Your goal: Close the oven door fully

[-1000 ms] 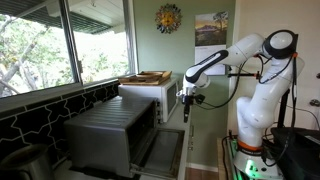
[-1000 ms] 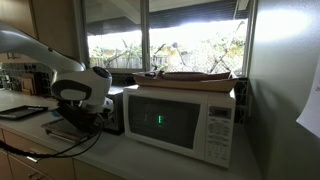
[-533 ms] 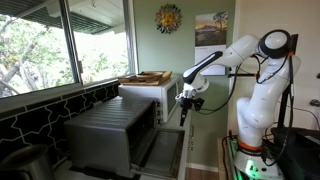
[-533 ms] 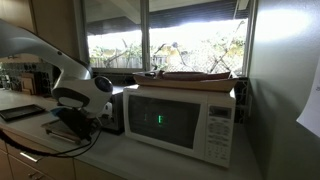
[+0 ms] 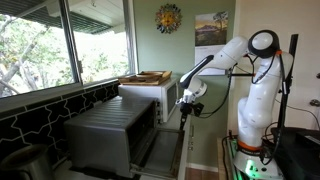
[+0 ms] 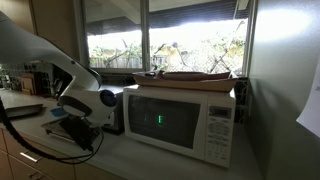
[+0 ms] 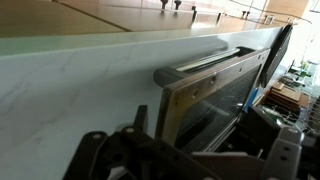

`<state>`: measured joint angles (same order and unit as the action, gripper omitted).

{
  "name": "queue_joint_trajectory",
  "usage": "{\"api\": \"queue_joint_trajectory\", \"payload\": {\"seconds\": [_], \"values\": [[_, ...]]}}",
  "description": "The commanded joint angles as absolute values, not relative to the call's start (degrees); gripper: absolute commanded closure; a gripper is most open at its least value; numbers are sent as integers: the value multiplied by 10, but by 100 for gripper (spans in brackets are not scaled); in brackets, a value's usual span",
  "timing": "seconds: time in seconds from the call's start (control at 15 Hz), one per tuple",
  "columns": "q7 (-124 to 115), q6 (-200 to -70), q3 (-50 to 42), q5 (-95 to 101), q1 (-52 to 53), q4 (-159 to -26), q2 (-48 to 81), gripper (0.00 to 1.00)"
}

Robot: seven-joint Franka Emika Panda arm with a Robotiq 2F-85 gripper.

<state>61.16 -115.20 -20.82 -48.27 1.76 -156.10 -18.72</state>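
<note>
- grey metal oven [image 5: 105, 135] sits with its door [image 5: 166, 152] dropped open, nearly flat.
- gripper [image 5: 186, 108], spread apart, hovers near the door's free edge, likely placed to push it up.

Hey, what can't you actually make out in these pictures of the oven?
1. Gripper: tiny in an exterior view, a dark blur at the wrist view's bottom edge; fingers open or shut unclear.
2. Brushed grey metal oven: in an exterior view mostly behind the white robot arm.
3. Its dark-glass oven door: lower part hidden by the gripper in the wrist view.
</note>
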Motion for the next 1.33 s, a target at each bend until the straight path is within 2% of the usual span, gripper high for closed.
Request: {"api": "queue_joint_trajectory", "payload": {"seconds": [0.0, 0.67, 1.27], "values": [[634, -1111, -182, -505, -15, -1548, -145, 0], [556, -925, -178, -593, -92, -1522, -126, 0], [453, -947, -140, -748, -123, -1561, -223, 0]]}}
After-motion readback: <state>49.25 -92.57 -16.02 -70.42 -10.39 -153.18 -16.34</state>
